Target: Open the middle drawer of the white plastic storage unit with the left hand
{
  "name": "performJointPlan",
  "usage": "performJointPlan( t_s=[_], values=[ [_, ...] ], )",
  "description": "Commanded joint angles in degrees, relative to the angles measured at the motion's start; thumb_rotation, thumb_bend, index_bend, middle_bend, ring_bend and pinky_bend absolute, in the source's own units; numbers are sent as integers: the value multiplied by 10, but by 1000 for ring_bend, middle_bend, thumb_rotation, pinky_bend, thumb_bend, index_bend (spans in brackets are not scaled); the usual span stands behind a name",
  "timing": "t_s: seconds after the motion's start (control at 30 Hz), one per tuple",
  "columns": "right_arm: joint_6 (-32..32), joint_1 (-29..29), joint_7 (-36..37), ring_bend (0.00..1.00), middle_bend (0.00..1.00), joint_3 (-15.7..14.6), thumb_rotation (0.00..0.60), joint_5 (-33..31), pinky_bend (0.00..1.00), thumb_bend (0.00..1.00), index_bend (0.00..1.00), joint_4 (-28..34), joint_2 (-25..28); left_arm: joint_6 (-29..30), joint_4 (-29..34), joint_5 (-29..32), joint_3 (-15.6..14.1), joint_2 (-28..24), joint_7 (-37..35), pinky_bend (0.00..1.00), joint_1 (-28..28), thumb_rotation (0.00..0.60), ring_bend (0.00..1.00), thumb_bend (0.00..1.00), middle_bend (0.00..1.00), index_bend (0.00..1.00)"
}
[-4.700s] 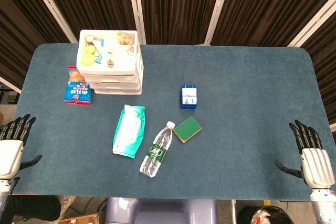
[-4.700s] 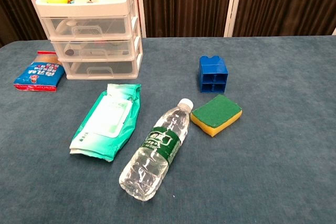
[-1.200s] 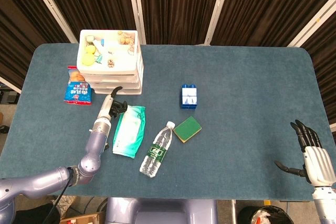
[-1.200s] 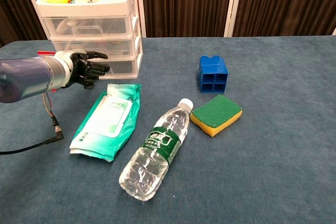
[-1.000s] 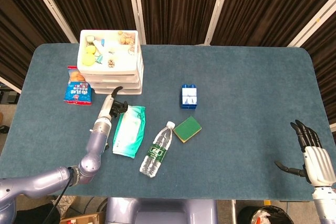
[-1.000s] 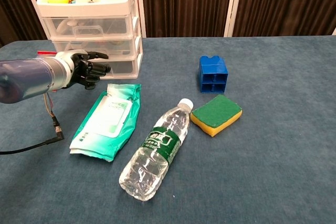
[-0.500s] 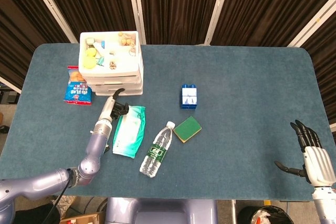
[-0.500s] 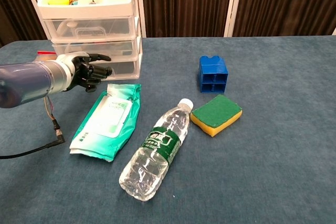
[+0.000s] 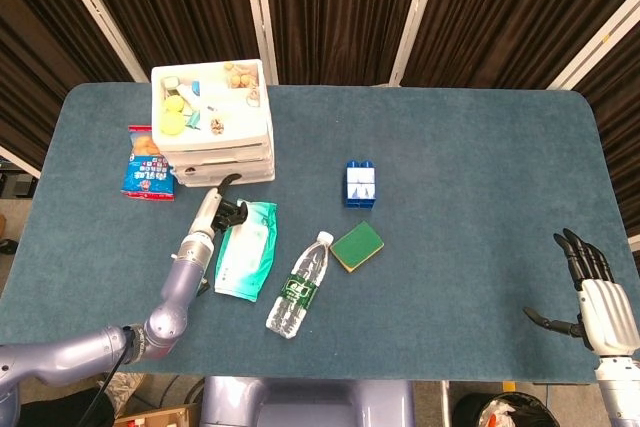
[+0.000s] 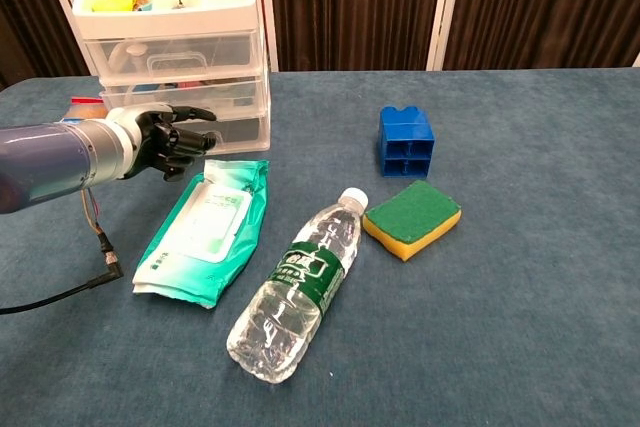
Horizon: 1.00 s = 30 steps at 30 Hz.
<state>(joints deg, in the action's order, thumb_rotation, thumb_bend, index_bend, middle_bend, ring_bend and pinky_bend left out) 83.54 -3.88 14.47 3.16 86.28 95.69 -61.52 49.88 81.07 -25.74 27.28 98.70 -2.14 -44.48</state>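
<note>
The white plastic storage unit [image 9: 212, 112] stands at the table's far left, its top tray full of small items. In the chest view the middle one of its three clear drawers [image 10: 225, 92] looks pulled out a little. My left hand [image 10: 172, 142] is right in front of the lower drawers, fingers curled and thumb raised against the fronts. Whether the fingers hook a handle is hidden. In the head view this left hand [image 9: 222, 207] sits just below the unit's front. My right hand [image 9: 600, 312] hangs off the table's near right corner, fingers spread and holding nothing.
A green wet-wipes pack [image 10: 205, 227] lies just under my left forearm. Beside it lie a water bottle [image 10: 300, 287], a green and yellow sponge [image 10: 412, 217] and a blue block [image 10: 406, 142]. A snack bag [image 9: 147, 164] lies left of the unit on the blue table [image 9: 450, 147].
My left arm came in from the table edge to the drawer fronts. Over the last second the whole unit slid a little toward me and to the right, with my hand drawing back.
</note>
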Motion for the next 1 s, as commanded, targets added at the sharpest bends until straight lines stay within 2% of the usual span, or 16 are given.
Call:
performJointPlan(
  t_s=[0.03,0.33,0.47,0.63,0.73,0.83,0.9,1.0],
  values=[
    [0,0,0,0,0,0,600,0,0,115,0,0,0,1,8,-5,-4,-3,-2,862,4,600,937,618,986,155],
    [4,1,-1,0,0,0,600,2,0,116,0,0,-1,10,31,-26,-21,-14,-17,861,29,600,936,618,983,141],
    [5,2,-3,0,0,0,600,3,0,115,0,0,-2,12,50,-47,-34,-31,-25,860,48,600,929,618,978,65],
    [5,2,-5,0,0,0,600,2,0,115,0,0,-3,32,116,-121,-77,-78,-17,859,86,600,924,617,974,50],
    [5,2,-7,0,0,0,600,2,0,115,0,0,-3,69,148,-188,-111,-103,17,862,102,600,930,617,982,98],
    [8,3,-11,0,0,-1,600,4,0,115,0,1,-5,125,175,-255,-139,-127,83,875,107,600,945,618,998,130],
    [10,3,-14,0,0,-1,600,6,0,115,0,1,-6,158,192,-280,-144,-136,124,882,107,600,952,618,1000,136],
    [8,3,-16,0,0,-1,600,4,0,115,0,2,-7,184,221,-277,-138,-152,190,894,96,600,968,619,1000,164]
  ],
)
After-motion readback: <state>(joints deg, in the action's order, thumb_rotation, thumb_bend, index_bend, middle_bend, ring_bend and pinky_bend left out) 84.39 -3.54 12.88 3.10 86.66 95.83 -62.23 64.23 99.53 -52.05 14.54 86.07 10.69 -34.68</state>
